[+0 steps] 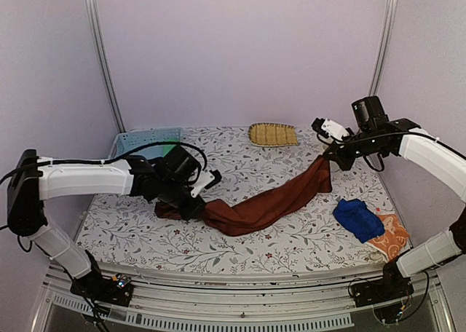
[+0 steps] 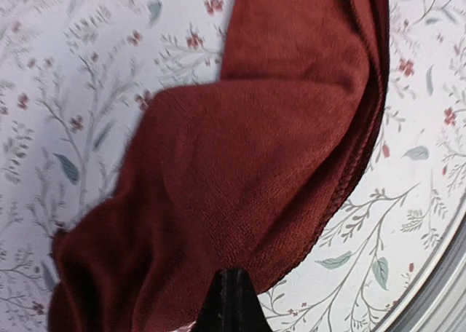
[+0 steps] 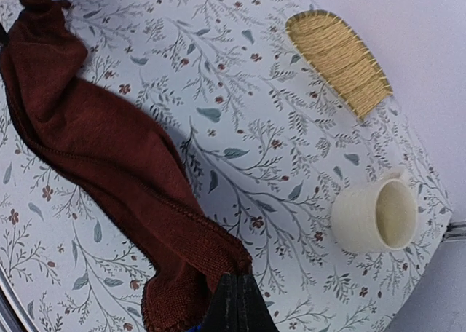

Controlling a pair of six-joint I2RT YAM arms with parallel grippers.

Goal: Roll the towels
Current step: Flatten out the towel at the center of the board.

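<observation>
The dark reddish-brown towel (image 1: 266,204) hangs stretched between my two grippers, sagging onto the table in the middle. My left gripper (image 1: 194,207) is shut on its left end low over the table; in the left wrist view the fingertips (image 2: 231,274) pinch the cloth (image 2: 247,164). My right gripper (image 1: 328,157) is shut on the right end and holds it raised; it also shows in the right wrist view (image 3: 234,277) on the towel's corner (image 3: 109,157). The royal blue towel (image 1: 358,219) lies crumpled at the right, partly on the orange towel (image 1: 391,237). A bit of bright green towel (image 1: 173,149) shows behind my left arm.
A pale blue perforated basket (image 1: 142,140) stands at the back left. A yellow straw tray (image 1: 273,134) lies at the back centre and also shows in the right wrist view (image 3: 338,59). A cream cup (image 3: 375,215) stands near the table's right edge.
</observation>
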